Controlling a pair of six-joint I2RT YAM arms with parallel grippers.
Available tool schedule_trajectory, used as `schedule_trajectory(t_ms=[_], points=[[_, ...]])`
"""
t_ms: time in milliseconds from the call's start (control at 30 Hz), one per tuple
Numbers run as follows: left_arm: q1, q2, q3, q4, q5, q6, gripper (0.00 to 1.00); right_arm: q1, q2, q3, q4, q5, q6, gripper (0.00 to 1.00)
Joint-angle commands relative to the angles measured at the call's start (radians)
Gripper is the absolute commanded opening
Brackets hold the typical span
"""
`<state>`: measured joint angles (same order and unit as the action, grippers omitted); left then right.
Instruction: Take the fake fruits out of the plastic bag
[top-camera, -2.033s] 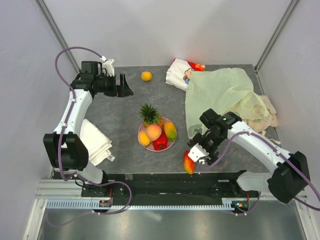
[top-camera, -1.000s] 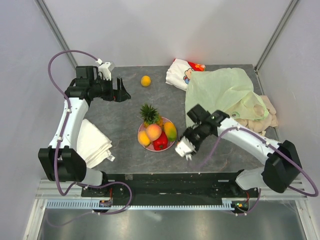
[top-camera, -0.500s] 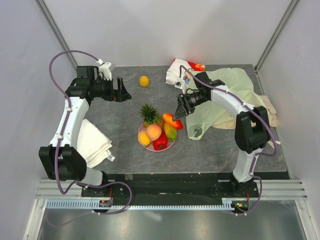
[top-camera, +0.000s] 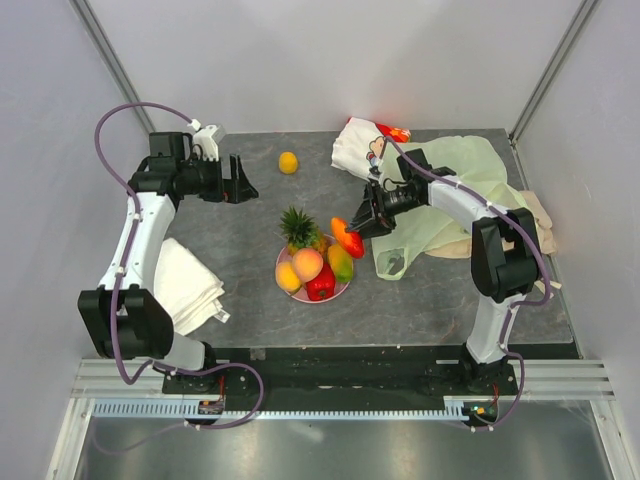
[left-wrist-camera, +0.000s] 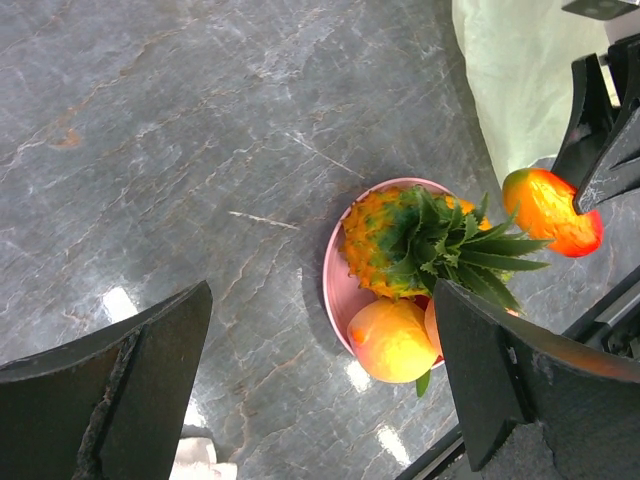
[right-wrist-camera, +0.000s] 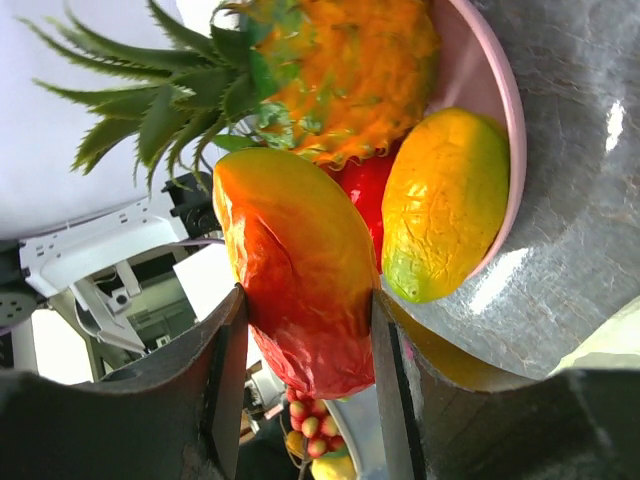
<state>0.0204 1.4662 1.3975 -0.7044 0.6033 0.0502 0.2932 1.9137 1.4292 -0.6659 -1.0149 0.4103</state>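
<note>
The right hand (top-camera: 362, 226) clamps a red-yellow mango (top-camera: 347, 238) just above the crowded plate's (top-camera: 346, 287) rim, clear of the bag (top-camera: 440, 180). Released here, it could roll off the other fruits (top-camera: 308, 265) onto the tabletop (top-camera: 430, 300). The left hand (top-camera: 242, 180) hangs spread apart.

Looks like a robot lab, not a home. White left arm (top-camera: 138, 232) and right arm (top-camera: 462, 200) bolted to a grey desk (top-camera: 250, 300), purple cables (top-camera: 120, 112) looping off them, plain white walls (top-camera: 320, 60) all round, metal poles (top-camera: 112, 60), a metal rail (top-camera: 330, 408) in front.
</note>
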Motion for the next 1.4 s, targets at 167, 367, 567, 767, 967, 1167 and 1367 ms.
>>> schedule_trajectory(t_ms=[167,367,567,767,967,1167,1367], points=[[0.006,-0.012,-0.009,-0.010,-0.004,0.028,0.99,0.038,0.007,0.008,-0.058,0.075,0.065,0.34],[0.006,-0.029,-0.032,-0.009,-0.004,0.033,0.99,0.052,0.002,0.004,-0.061,0.093,0.082,0.36],[0.007,-0.059,-0.060,-0.010,-0.005,0.036,0.99,0.089,0.011,0.014,-0.057,0.111,0.099,0.40],[0.012,-0.081,-0.081,-0.006,0.001,0.036,0.99,0.103,0.010,0.022,-0.061,0.137,0.104,0.51],[0.016,-0.096,-0.100,-0.001,0.004,0.033,0.99,0.107,0.008,0.030,-0.070,0.154,0.102,0.65],[0.019,-0.092,-0.095,0.003,0.007,0.028,0.99,0.107,0.015,0.033,-0.070,0.154,0.104,0.69],[0.019,-0.087,-0.095,0.002,0.007,0.028,0.99,0.104,0.010,0.056,-0.081,0.162,0.082,0.69]])
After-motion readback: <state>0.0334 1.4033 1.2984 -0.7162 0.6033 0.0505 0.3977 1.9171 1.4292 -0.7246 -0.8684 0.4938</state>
